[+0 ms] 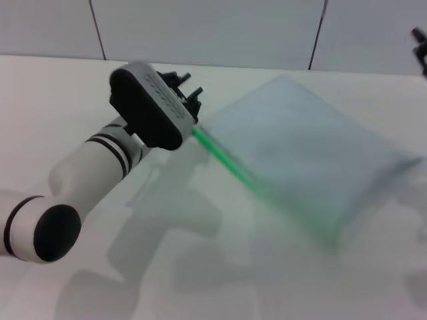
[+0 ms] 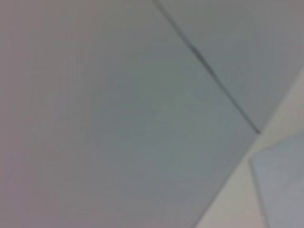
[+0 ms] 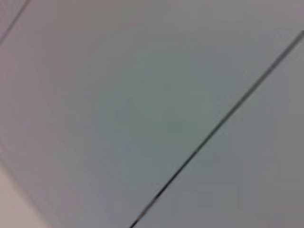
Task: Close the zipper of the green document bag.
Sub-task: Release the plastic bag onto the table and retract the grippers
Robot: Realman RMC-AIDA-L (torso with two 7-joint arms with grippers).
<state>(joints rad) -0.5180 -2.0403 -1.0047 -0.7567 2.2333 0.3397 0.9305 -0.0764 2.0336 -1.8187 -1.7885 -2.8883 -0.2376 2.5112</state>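
The green document bag lies flat on the white table, a pale bluish translucent pouch set at a slant right of centre. Its zipper is the bright green strip along the long edge facing me, running from the far left corner toward the near right. My left gripper hovers at the zipper's far left end, mostly hidden behind its dark wrist housing. I cannot make out the slider. A corner of the bag shows in the left wrist view. Only a dark bit of my right gripper shows at the far right edge.
The white table stretches around the bag. A grey panelled wall with dark seams stands behind it. The right wrist view shows that wall and a corner of the table.
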